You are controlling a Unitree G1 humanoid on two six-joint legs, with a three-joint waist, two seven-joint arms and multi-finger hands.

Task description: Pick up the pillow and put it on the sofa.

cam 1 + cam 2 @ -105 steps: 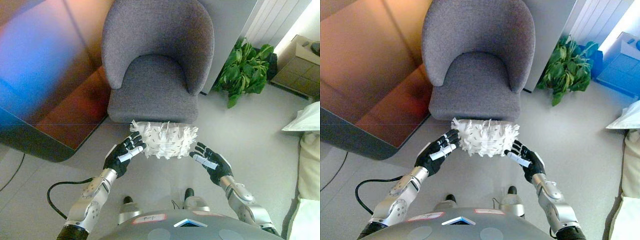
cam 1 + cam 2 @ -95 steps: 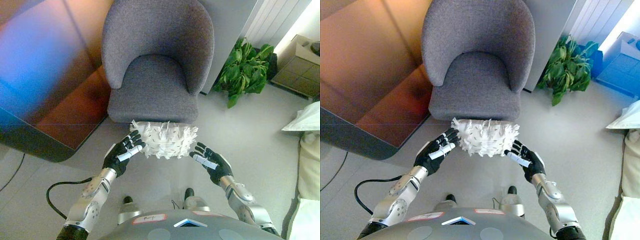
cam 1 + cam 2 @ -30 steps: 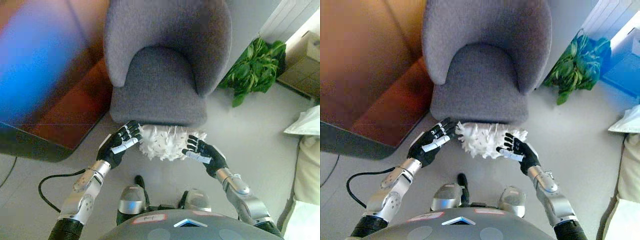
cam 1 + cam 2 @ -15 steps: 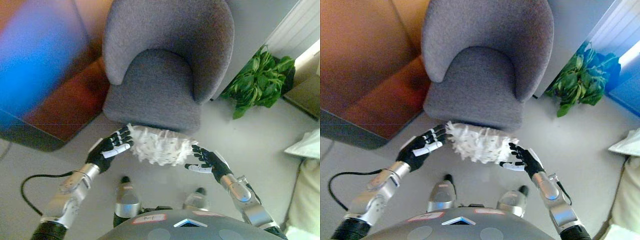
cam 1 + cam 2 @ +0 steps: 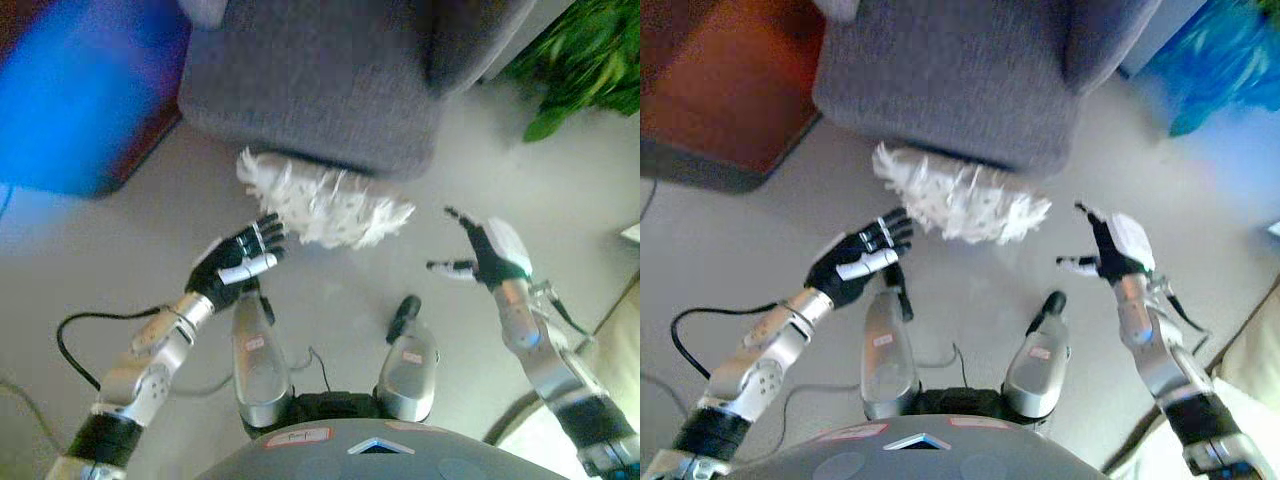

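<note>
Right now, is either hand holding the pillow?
No: the left hand and right hand are open, apart from the pillow by the sofa.

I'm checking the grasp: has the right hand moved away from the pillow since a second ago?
Yes. The right hand has swung out to the robot's right, apart from the fluffy white pillow, which lies against the grey armchair front.

White shaggy pillow (image 5: pixel 962 200) against the near edge of the grey sofa (image 5: pixel 950 70), left hand (image 5: pixel 855 258) open just beside it, right hand (image 5: pixel 1108 250) spread, apart on the right
</note>
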